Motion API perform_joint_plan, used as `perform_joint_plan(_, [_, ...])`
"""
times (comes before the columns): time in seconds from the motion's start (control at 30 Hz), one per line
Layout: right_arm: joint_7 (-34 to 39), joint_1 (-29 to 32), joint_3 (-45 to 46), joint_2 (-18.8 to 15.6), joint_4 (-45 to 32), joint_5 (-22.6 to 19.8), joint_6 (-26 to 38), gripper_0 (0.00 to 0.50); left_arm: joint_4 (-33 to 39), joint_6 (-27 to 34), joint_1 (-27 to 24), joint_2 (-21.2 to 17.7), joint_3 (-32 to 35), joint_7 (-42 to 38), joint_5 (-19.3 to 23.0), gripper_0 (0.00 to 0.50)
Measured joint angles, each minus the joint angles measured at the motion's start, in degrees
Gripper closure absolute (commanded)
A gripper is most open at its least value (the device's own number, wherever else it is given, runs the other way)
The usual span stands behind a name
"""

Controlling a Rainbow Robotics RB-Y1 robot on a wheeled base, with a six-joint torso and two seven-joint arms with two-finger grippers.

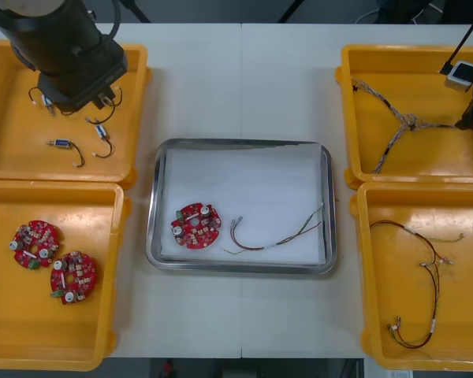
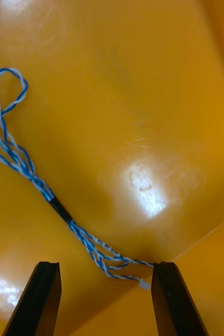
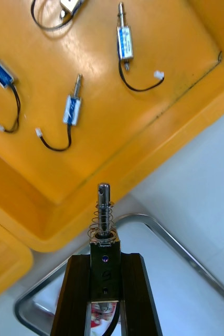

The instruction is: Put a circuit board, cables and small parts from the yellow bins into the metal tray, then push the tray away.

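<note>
While the left tool [image 1: 98, 96], upper left, clamps a small metal part [image 3: 104, 210] for the tray [image 3: 161, 224], the right tool [image 2: 105, 273] gapes over a cable [image 2: 17, 152].

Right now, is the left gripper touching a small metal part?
Touching. The left wrist view shows the left gripper shut on the small metal part.

Place: an electronics assembly bench, in a workshop or lab.
Surface: a plain, light surface [image 1: 244, 87].
Sorting: yellow bins [image 1: 8, 150] along its left and right edges, one kind in each: red circuit boards [image 1: 36, 244], cables [image 1: 410, 122], small metal parts [image 1: 61, 143].
Middle: a metal tray [image 1: 240, 143], white inside.
</note>
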State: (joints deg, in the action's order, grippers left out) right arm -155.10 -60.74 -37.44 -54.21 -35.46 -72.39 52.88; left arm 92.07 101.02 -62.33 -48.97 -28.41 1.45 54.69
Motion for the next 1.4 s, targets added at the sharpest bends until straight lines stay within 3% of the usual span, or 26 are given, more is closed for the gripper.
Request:
perform_joint_plan(0.1, [0.0, -0.4, 0.0, 1.5, 2.2, -0.8, -1.4, 0.0, 1.1, 0.3, 0.9, 3.0, 0.1, -4.7, -2.5, 0.5])
perform_joint_plan(0.27, [0.0, -0.4, 0.0, 3.0, 4.6, -3.3, -1.9, 0.0, 2.0, 0.2, 2.8, 8.3, 0.1, -3.7, -8.7, 0.5])
perform_joint_plan(0.47, [0.0, -0.4, 0.0, 3.9, 6.5, -4.3, -1.9, 0.0, 2.1, 0.2, 4.7, 13.2, 0.2, -3.5, -12.1, 0.5])
perform_joint_plan(0.7, [0.0, -0.4, -0.2, 4.2, 7.3, -6.8, -1.4, 0.0, 2.2, 0.2, 8.2, 18.4, 0.2, -3.5, -19.1, 0.5])
perform_joint_plan(0.93, [0.0, -0.8, -4.2, 4.2, 9.7, -15.3, -1.4, 0.0, 2.3, 0.2, 10.7, 22.4, -0.3, -3.5, -25.0, 0.5])
perform_joint_plan(1.2, [0.0, -1.3, -4.9, 4.3, 12.0, -17.0, -1.9, 0.005, 2.3, -2.1, 13.3, 24.5, -3.7, -3.5, -29.9, 0.5])
perform_joint_plan(1.23, [0.0, -1.3, -4.9, 4.3, 12.3, -17.1, -2.0, 0.074, 2.3, -2.4, 13.6, 24.6, -4.2, -3.5, -30.5, 0.5])
perform_joint_plan(1.27, [0.0, -1.3, -4.9, 4.3, 12.6, -17.1, -2.1, 0.185, 2.3, -2.8, 13.9, 24.8, -4.7, -3.5, -30.9, 0.5])
perform_joint_plan(1.3, [0.0, -1.3, -4.9, 4.3, 12.9, -17.1, -2.1, 0.25, 2.3, -3.2, 14.1, 24.9, -5.1, -3.5, -31.1, 0.5])
perform_joint_plan(1.33, [0.0, -1.3, -4.9, 4.3, 13.2, -17.1, -2.1, 0.367, 2.3, -3.5, 14.4, 25.1, -5.5, -3.5, -31.4, 0.5])
perform_joint_plan(1.4, [0.0, -1.4, -4.9, 4.3, 13.8, -17.2, -2.2, 0.478, 2.3, -3.9, 15.0, 25.4, -6.1, -3.5, -31.8, 0.5])
